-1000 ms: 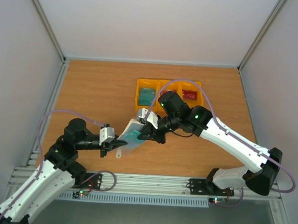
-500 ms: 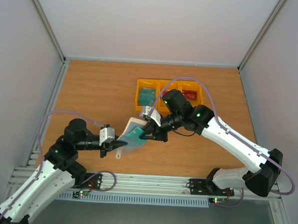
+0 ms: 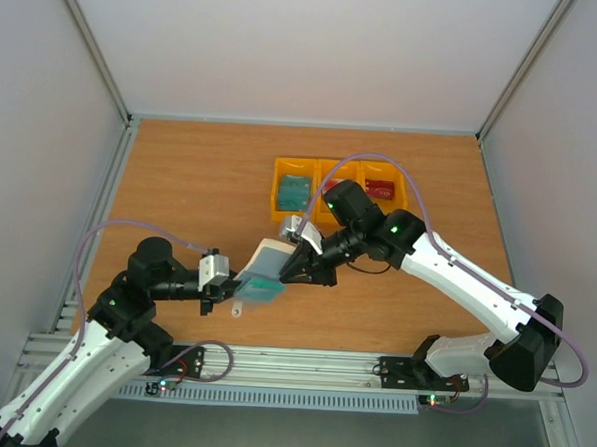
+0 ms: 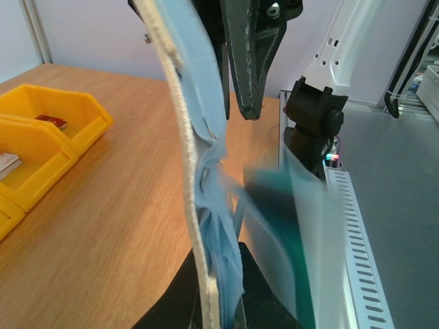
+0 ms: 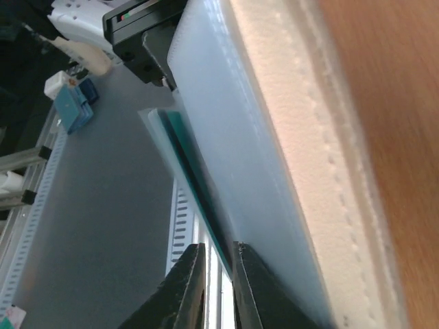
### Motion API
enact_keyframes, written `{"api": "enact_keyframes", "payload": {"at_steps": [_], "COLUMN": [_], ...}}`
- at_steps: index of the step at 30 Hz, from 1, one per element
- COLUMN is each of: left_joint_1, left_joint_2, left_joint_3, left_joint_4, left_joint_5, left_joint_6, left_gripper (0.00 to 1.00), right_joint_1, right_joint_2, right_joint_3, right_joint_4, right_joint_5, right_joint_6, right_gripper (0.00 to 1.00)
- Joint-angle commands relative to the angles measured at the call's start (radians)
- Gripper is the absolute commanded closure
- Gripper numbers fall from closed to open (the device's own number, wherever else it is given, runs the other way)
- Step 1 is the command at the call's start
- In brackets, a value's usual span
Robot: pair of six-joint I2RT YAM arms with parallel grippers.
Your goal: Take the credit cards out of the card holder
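My left gripper [image 3: 235, 283] is clamped on the holder [image 3: 262, 270]. The right gripper [image 5: 217, 248] is narrow, with the teal card [image 5: 180, 147] beyond its fingertips, not in its grip. If the next pinch is weak, I'll pull away empty or drop the card.

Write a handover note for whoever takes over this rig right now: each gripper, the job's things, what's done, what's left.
Left gripper: shut on the card holder, held up on edge above the table.
Right gripper: fingers nearly together short of a teal card in the holder's sleeve; not gripping it.
Done: a second teal card and a dark red card lie in the yellow tray.
Left: pull this teal card free, put it in the tray, check the holder for more.
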Motion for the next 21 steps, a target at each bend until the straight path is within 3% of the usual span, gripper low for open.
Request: {"api": "enact_keyframes", "payload": {"at_steps": [1,6,10,15,19,21], "left_joint_1": [-0.006,-0.006,-0.006,-0.006,-0.006,-0.006], "left_joint_2": [-0.018,-0.009,-0.002,-0.010,-0.007,-0.007], "left_joint_3": [0.026,0.019,0.013,0.012,0.021,0.021], "left_joint_4": [0.066,0.106,0.114,0.121,0.098,0.094], "left_joint_5": [0.026,-0.012,-0.007,-0.002,-0.003,0.005], "left_joint_6": [-0.001,-0.086,-0.189,-0.164,-0.123,-0.118], "left_gripper": [1.00,1.00,1.00,1.00,1.00,1.00], "right_joint_1": [-0.006,-0.002,0.054,0.126,0.138,0.138], "right_joint_2": [0.021,0.005,-0.009,-0.001,0.010,0.005], "right_joint_3": [0.004,-0.029,-0.035,-0.029,-0.022,-0.022], "right_joint_4": [0.000,0.116,0.141,0.152,0.139,0.142], "right_joint_5": [-0.073,-0.097,0.089,0.237,0.185,0.181], "right_joint_6": [0.053,0.132,0.124,0.066,0.045,0.039], "right_gripper": [0.90,0.96,0.91,0.86,0.80,0.83]}}
